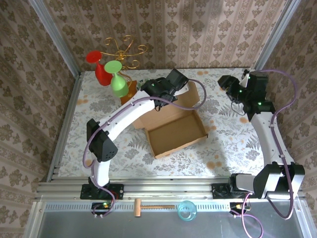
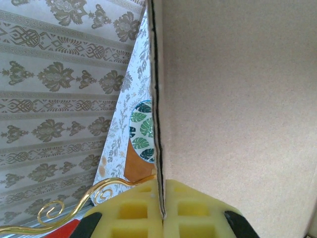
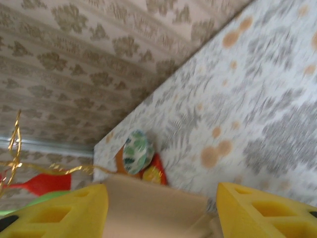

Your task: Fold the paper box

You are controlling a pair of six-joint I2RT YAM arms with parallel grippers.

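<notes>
The paper box [image 1: 174, 130] is a shallow brown cardboard tray lying open in the middle of the table, with its lid flap [image 1: 184, 101] raised at the far side. My left gripper [image 1: 180, 85] is at the top of that flap. In the left wrist view its yellow pads [image 2: 190, 210] are shut on the flap's thin edge [image 2: 157, 124], and the flap's broad face [image 2: 237, 99] is to the right. My right gripper [image 1: 224, 83] hovers to the right of the box, apart from it. Its yellow fingers [image 3: 267, 208] stand part open, and the cardboard [image 3: 153, 206] lies beyond them.
A gold wire stand [image 1: 124, 52] with a red and a green cup [image 1: 118, 82] stands at the back left on a wooden base [image 1: 129, 90]. A leaf-patterned disc [image 3: 137, 151] lies beside it. A wooden hammer [image 1: 148, 206] and a blue ring [image 1: 187, 210] rest on the front rail.
</notes>
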